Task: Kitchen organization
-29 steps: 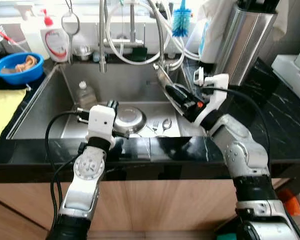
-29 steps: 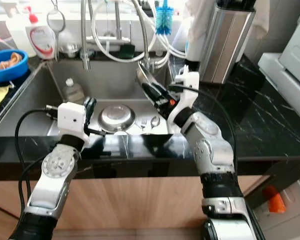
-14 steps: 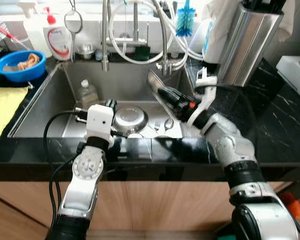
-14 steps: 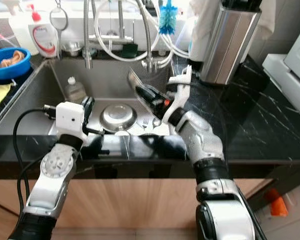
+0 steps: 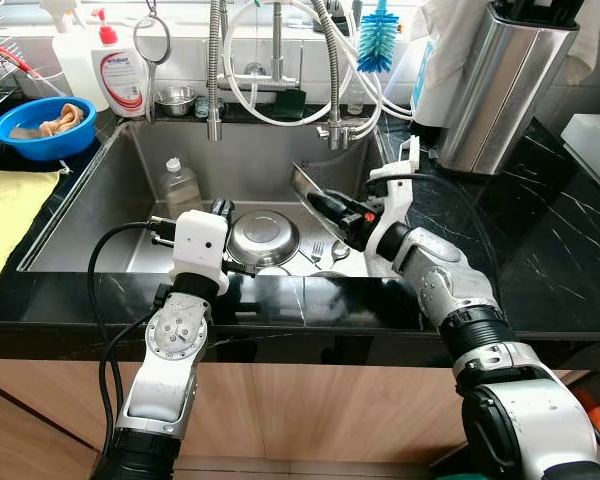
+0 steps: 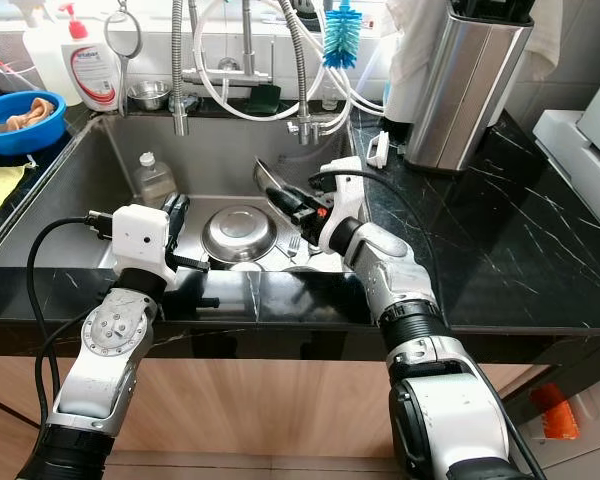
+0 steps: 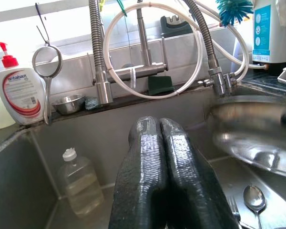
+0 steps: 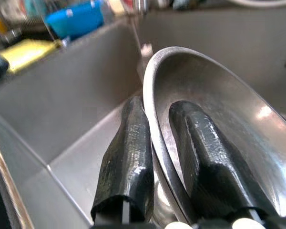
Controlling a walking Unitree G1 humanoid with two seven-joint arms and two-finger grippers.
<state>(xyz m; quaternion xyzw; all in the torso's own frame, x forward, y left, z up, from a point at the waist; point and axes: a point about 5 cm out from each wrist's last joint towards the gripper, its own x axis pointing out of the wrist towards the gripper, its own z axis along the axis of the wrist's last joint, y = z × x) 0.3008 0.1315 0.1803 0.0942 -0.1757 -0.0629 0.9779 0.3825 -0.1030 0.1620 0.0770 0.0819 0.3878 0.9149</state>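
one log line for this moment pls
right gripper: shut on steel plate rim, held tilted over sink | left gripper: shut, empty, at sink front | in sink: steel bowl, spoon

A blue bowl (image 5: 42,128) sits on the counter left of the sink, beside a yellow cloth (image 5: 2,215). A soap bottle (image 5: 124,70) stands behind. A blue brush (image 5: 377,50) and a steel canister (image 5: 500,85) stand at the right.

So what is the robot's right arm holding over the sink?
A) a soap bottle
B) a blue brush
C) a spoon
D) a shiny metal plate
D: the right gripper has its jaws pinched on the rim of a shiny metal plate, held tilted above the sink.
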